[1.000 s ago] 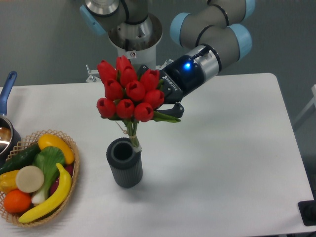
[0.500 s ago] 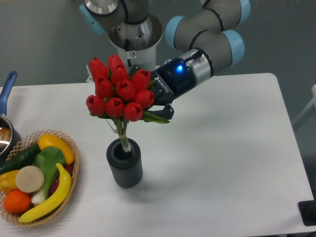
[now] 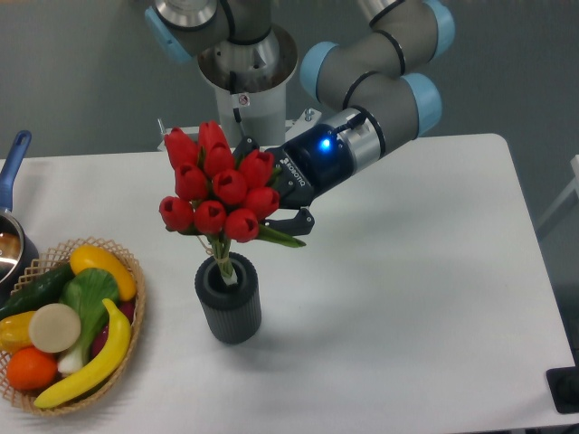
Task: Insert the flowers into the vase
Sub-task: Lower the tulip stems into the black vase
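The flowers (image 3: 215, 187), a bunch of red tulip buds with green leaves, hang tilted above the vase (image 3: 228, 299). Their pale stem ends reach down into the vase's round mouth. The vase is a dark grey ribbed cylinder standing upright on the white table (image 3: 407, 298). My gripper (image 3: 276, 210) comes in from the right and is shut on the flowers just under the buds; its fingertips are mostly hidden behind the leaves.
A wicker basket (image 3: 127, 325) of toy fruit and vegetables sits at the front left. A pot with a blue handle (image 3: 13, 165) is at the left edge. The robot base (image 3: 246, 68) stands behind the table.
The bunch has moved left and come down; its stem ends, which were beside the vase rim, now sit inside the mouth. The gripper followed, still holding.
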### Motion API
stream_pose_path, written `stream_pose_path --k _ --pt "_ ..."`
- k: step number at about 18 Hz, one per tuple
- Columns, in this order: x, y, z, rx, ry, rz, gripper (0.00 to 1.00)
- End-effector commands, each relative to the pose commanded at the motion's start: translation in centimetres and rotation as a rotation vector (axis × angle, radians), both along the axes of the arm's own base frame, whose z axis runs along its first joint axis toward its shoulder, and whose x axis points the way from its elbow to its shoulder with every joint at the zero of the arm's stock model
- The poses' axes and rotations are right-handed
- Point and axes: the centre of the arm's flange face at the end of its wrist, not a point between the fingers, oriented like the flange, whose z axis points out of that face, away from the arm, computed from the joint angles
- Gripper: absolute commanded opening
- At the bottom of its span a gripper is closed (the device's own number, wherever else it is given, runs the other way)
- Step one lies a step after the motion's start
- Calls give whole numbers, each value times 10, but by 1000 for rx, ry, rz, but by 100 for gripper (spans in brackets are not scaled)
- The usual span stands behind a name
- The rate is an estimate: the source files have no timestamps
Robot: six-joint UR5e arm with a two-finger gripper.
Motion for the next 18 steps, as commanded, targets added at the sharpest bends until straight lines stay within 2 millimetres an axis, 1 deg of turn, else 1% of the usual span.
stream_pose_path --k 4,9,13,15,18 --pt "3 -1 -13 -8 -12 -1 38" --pt "1 1 -26 -21 -32 0 38" --pt "2 0 -41 -72 -18 9 38" --pt "6 6 -49 -71 -13 -3 38" --pt "3 9 -62 -75 -18 -5 38"
